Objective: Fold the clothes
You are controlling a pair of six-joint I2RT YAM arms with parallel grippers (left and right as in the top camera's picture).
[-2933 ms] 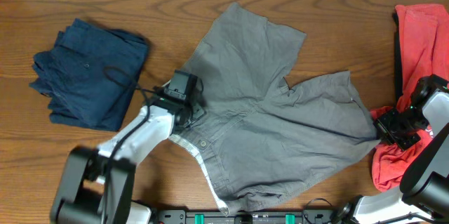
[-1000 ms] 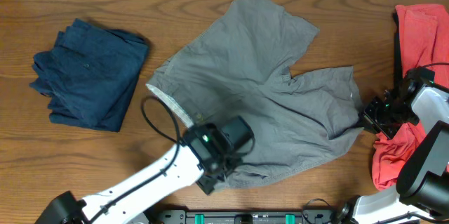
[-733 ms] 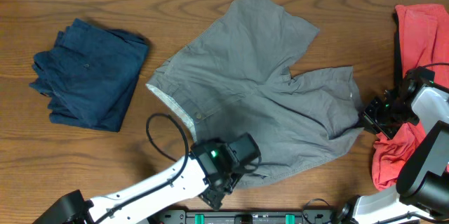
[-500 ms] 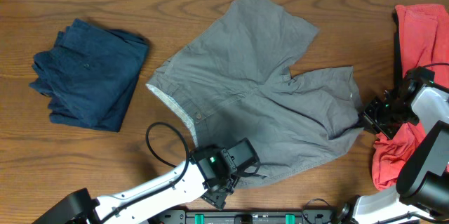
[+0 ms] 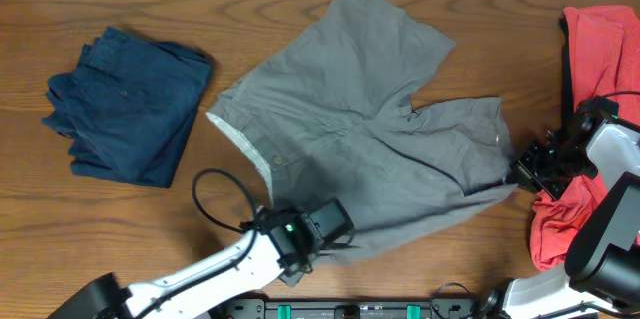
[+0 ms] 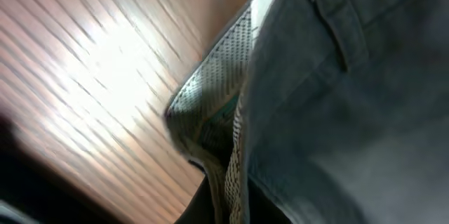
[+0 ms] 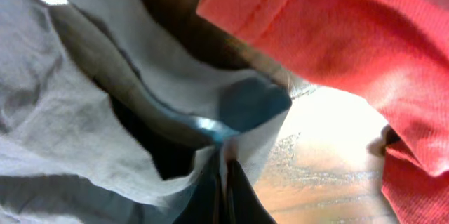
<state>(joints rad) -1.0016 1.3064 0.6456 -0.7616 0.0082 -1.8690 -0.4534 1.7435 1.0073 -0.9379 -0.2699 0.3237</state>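
The grey shorts lie spread across the table's middle, pale inner waistband showing at the left. My left gripper is shut on the waistband's near corner at the front edge. My right gripper is shut on the hem of the right leg. The navy blue shorts lie folded at the left. The red jersey lies crumpled at the right edge, and shows in the right wrist view.
The wooden table is bare at the front left. The left arm's cable loops over the wood by the waistband. The jersey lies right beside my right arm.
My left gripper moved from the waistband's left side to its near corner, then closed on it. My right gripper kept hold of the leg hem and moved it a little left.
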